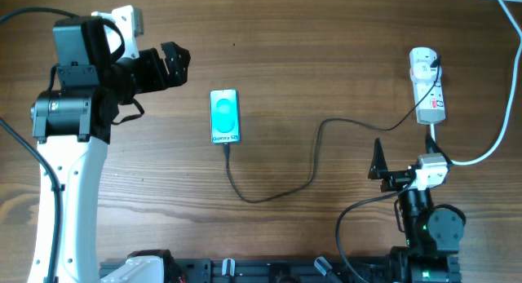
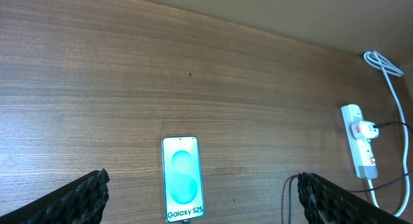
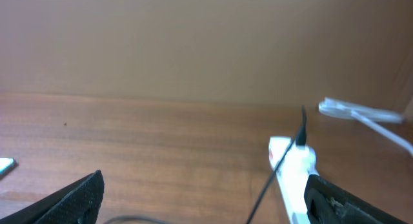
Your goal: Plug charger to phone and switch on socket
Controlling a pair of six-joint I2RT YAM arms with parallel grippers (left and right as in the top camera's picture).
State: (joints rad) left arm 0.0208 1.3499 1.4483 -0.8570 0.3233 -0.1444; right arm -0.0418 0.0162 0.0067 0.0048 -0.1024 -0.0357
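The phone (image 1: 224,116) lies flat in the middle of the table with its cyan screen lit, and it also shows in the left wrist view (image 2: 182,179). The black charger cable (image 1: 314,156) runs from the phone's lower end, where its tip sits against the phone's port, in a loop to the white socket (image 1: 427,91) at the right. My left gripper (image 1: 169,67) is open and empty, up and left of the phone. My right gripper (image 1: 401,162) is open and empty, just below the socket (image 3: 293,172). The socket also shows in the left wrist view (image 2: 360,143).
A thicker white cord (image 1: 489,144) runs from the socket's near end along the right edge to the far right corner. The black cable's loop (image 1: 253,197) lies on the table between the phone and the right arm's base.
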